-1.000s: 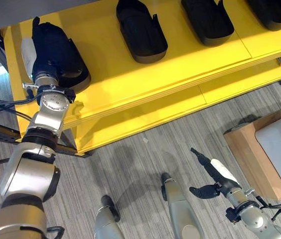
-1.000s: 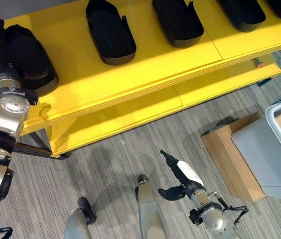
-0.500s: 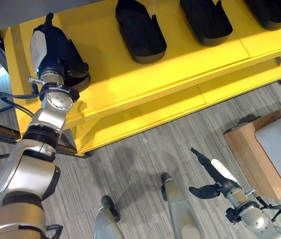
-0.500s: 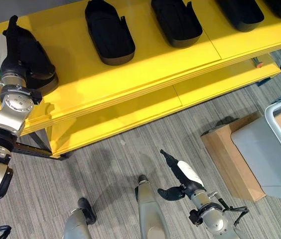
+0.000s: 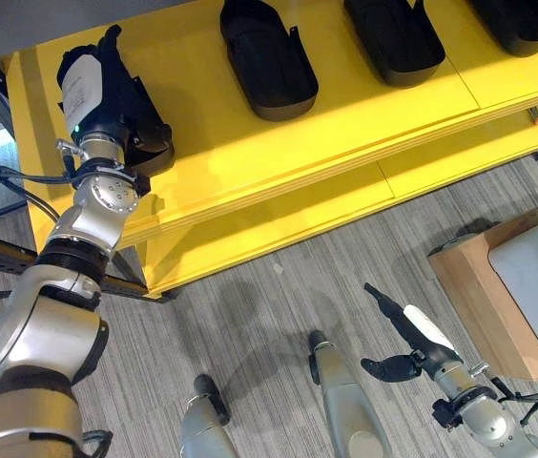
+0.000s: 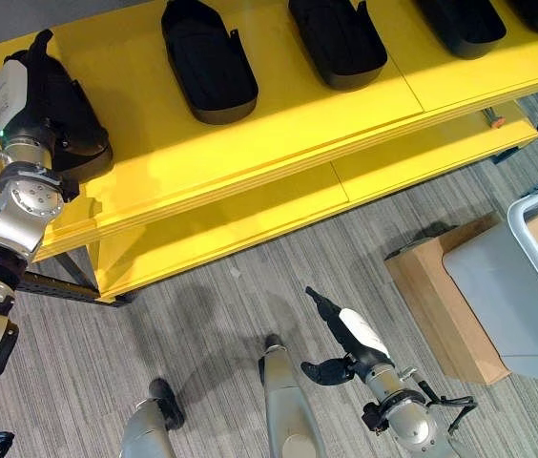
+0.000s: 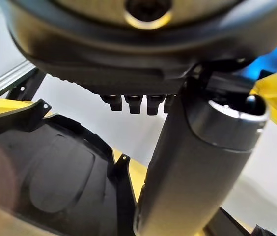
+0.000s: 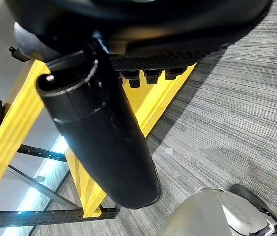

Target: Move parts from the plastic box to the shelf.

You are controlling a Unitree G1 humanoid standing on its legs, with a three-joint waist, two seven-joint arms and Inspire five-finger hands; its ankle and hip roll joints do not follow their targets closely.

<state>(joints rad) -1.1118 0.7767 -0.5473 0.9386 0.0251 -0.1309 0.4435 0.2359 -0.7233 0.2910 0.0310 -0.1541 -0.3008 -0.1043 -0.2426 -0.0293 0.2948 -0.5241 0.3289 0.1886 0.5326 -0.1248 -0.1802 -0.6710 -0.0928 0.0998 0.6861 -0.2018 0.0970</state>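
left hand point(image 5: 93, 91): over black part point(image 5: 145, 129) at yellow shelf point(image 5: 212, 162) left end, open and moving, part staying still | right hand point(image 5: 412, 339): relaxed, empty, below shelf

Both eye views look down from the head, sharing the shelf point(image 5: 279, 143) and floor point(image 6: 250, 286); each wrist view looks closely along its own hand.

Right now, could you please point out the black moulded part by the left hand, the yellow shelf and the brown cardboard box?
black moulded part point(image 5: 145, 129), left eye view, its side wall.
yellow shelf point(image 5: 250, 153), left eye view, bare top board.
brown cardboard box point(image 5: 479, 301), left eye view, its top face.
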